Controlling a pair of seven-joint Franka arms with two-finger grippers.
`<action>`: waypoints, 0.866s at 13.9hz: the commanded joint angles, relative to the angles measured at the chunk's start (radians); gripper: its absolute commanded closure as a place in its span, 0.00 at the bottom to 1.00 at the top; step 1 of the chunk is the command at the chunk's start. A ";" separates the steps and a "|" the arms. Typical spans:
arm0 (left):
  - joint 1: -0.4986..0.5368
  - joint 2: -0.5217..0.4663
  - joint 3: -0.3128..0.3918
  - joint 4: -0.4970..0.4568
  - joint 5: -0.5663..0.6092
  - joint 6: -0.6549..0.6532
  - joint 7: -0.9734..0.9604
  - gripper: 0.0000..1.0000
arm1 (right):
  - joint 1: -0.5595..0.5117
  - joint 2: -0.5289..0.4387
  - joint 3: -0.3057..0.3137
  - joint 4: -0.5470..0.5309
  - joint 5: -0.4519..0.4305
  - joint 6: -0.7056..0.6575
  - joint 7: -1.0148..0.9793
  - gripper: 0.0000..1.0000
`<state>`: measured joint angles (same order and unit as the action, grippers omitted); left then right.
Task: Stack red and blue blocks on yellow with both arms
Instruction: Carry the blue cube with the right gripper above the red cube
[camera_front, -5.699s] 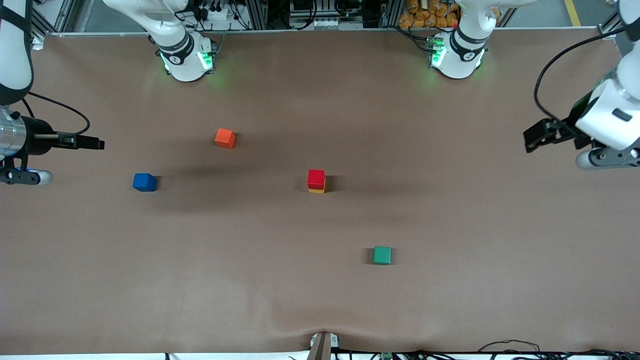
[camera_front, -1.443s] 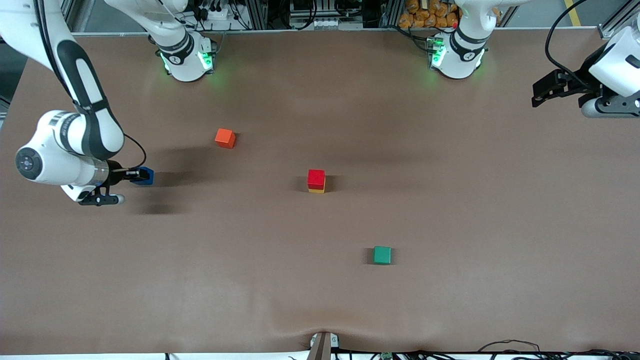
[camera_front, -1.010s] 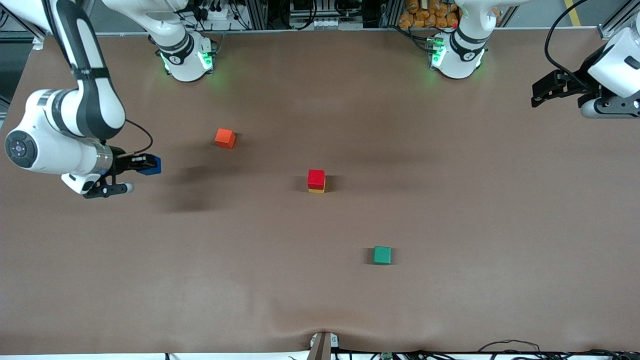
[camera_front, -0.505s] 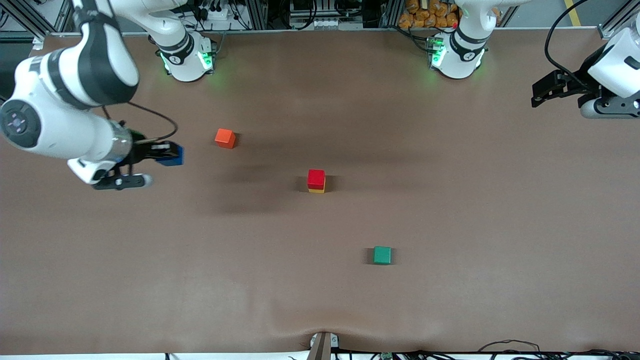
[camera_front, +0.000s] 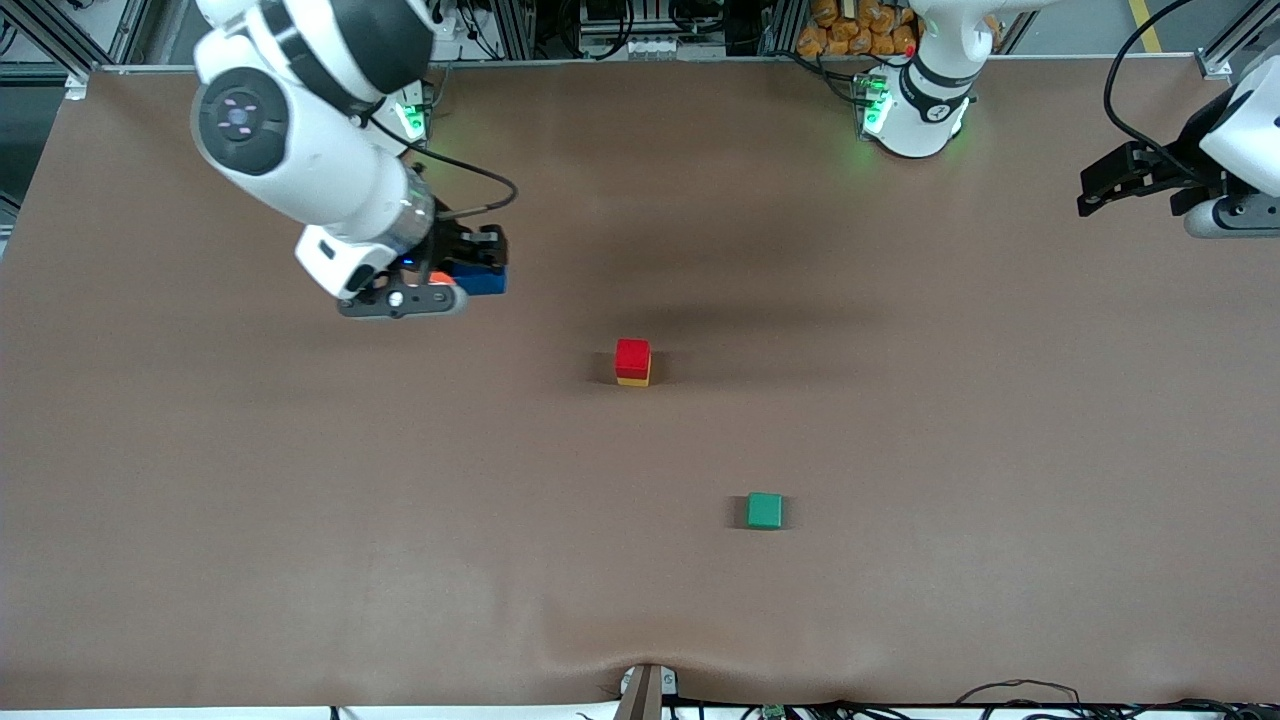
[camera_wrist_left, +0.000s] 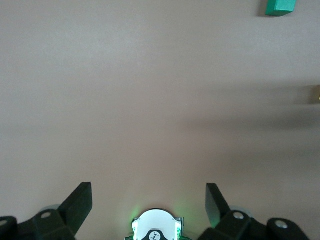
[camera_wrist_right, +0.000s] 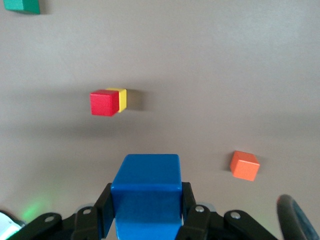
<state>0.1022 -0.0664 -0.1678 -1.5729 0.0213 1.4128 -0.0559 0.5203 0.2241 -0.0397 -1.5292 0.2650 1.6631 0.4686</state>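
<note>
The right hand (camera_front: 478, 268) hangs in the air over the desk (camera_front: 300, 520), toward the right arm's end, its two black fingers clamped on the small deep-blue matte cube (camera_front: 484, 281). In the right wrist view the blue cube (camera_wrist_right: 146, 187) sits squarely between the finger pads (camera_wrist_right: 104, 207), lifted clear of the brown surface. A small orange-red matte cube (camera_wrist_right: 244, 165) lies on the desk just beneath the hand; from the front only a sliver of it shows under the hand.

Near the middle of the desk the small bright-red matte cube (camera_front: 632, 356) rests on top of the small bright-yellow matte cube (camera_front: 632, 380), the two aligned as a neat stack. The right wrist view shows the same pair, red (camera_wrist_right: 104, 103) against yellow (camera_wrist_right: 120, 98), well apart from the held blue cube.

A small green matte cube (camera_front: 765, 510) lies nearer the front camera than the stack, shifted a little toward the left arm's end, and apart from everything else.

The left hand (camera_front: 1110, 185) waits at the left arm's end of the desk, raised, its fingers (camera_wrist_left: 80, 202) spread wide with nothing between them.
</note>
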 joint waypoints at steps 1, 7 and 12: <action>0.007 -0.023 -0.007 -0.012 0.015 0.009 0.018 0.00 | 0.013 0.141 -0.016 0.147 0.065 0.021 0.047 1.00; 0.005 -0.023 -0.009 -0.012 0.015 0.011 0.016 0.00 | 0.124 0.355 -0.020 0.306 0.053 0.196 0.116 1.00; 0.005 -0.023 -0.009 -0.012 0.014 0.009 0.018 0.00 | 0.161 0.420 -0.020 0.328 0.053 0.213 0.179 1.00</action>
<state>0.1018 -0.0666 -0.1707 -1.5727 0.0214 1.4152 -0.0559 0.6711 0.6232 -0.0469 -1.2473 0.3100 1.8951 0.6170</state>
